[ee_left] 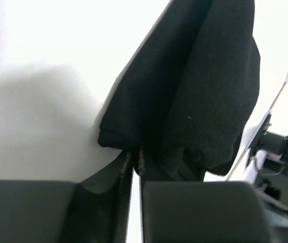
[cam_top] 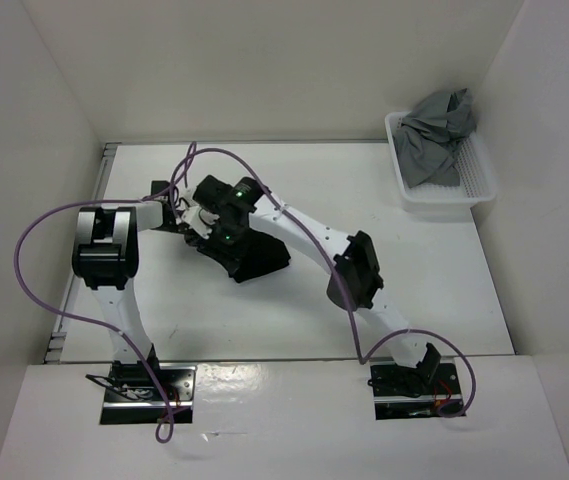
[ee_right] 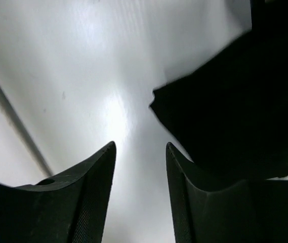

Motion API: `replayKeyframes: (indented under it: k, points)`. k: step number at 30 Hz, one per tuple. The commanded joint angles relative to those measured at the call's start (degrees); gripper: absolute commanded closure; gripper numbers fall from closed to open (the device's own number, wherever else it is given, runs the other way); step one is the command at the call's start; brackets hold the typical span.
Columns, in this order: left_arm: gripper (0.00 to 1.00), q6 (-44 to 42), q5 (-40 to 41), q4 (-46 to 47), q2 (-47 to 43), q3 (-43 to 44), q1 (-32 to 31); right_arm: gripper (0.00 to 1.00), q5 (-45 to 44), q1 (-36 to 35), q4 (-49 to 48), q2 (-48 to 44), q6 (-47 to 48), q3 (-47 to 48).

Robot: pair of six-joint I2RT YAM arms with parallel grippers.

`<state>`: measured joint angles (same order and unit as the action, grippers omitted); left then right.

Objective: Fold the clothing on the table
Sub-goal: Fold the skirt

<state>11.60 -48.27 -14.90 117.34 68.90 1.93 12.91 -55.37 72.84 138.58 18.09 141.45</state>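
**Arm pose.** The left arm is rising from its base at the near left edge of the table (cam_top: 414, 300), bending at a raised elbow and reaching to the right. It is placing the left gripper (cam_top: 177, 215) low over the surface at the left centre. The right arm is stretching diagonally from its base at the near right, across the table toward the far left. It is bringing the right gripper (cam_top: 202, 222) just beside the left one, so both wrists are meeting at the same end of the clothing (cam_top: 249, 255).

**Gripper state.**
- Left gripper: in the left wrist view the two fingers (ee_left: 126, 169) are standing only a thin slit apart. Their tips are touching the rolled edge of the black fabric. The view is not showing whether any fabric is caught between them.
- Right gripper: in the right wrist view the jaws are standing moderately apart. Only bare table is showing between them, and they are holding nothing. A corner of the black fabric is lying just beyond and to the right of the fingertips.

**Clothing position and axis.** The clothing is lying on the table left of centre as a compact, bunched black shape. Its long axis is running roughly left to right. The right end is angling slightly toward the arm bases, and the left end is pointing at the two grippers. In the left wrist view the fabric is extending away from the fingertips in soft lengthwise folds.

**Other items.** A white basket (cam_top: 444, 195) is sitting at the far right corner, well apart from the clothing, and is holding a grey garment (cam_top: 439, 135).
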Motion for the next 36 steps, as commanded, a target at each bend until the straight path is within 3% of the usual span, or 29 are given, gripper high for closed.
replayKeyframes:
  k: [1, 8, 12, 17, 22, 23, 29, 36]
  points:
    - [0.81, -4.38, 1.16, -5.48, -5.08, 1.76, 1.49, 0.48, -1.3, 0.17, 1.61, -11.13, 1.69, -4.94]
    - [0.42, -12.12, 6.69, -16.56, -16.16, 1.77, 8.26, 0.38, -9.73, 5.26, -2.51, -27.12, 2.22, -23.39]
    - [0.29, -13.44, 10.65, -18.24, -25.99, 0.0, 8.88, 0.35, -12.12, 10.45, -6.65, -36.26, 2.22, -38.56]
    - [0.26, -13.44, 5.49, -16.83, -29.37, 2.98, 5.1, 0.34, -12.13, 19.76, -11.66, -47.42, 0.99, -51.78]
    - [0.26, -17.39, -4.89, -22.45, -19.71, 15.36, -2.88, 0.29, -6.59, 31.36, -13.6, -54.99, 0.46, -59.26]
    - [0.26, -19.4, -7.69, -24.81, -16.3, 19.99, -4.03, 0.23, -5.88, 32.16, -13.6, -56.65, 0.46, -60.66]
    - [0.26, -26.96, -16.59, -35.63, -2.31, 37.14, -10.1, 0.14, -5.26, 37.0, -14.13, -59.65, -0.15, -65.5]
    - [0.27, -34.34, -21.51, -45.2, 8.33, 41.84, -12.04, 0.13, -5.26, 39.64, -14.13, -60.19, -0.68, -67.97]
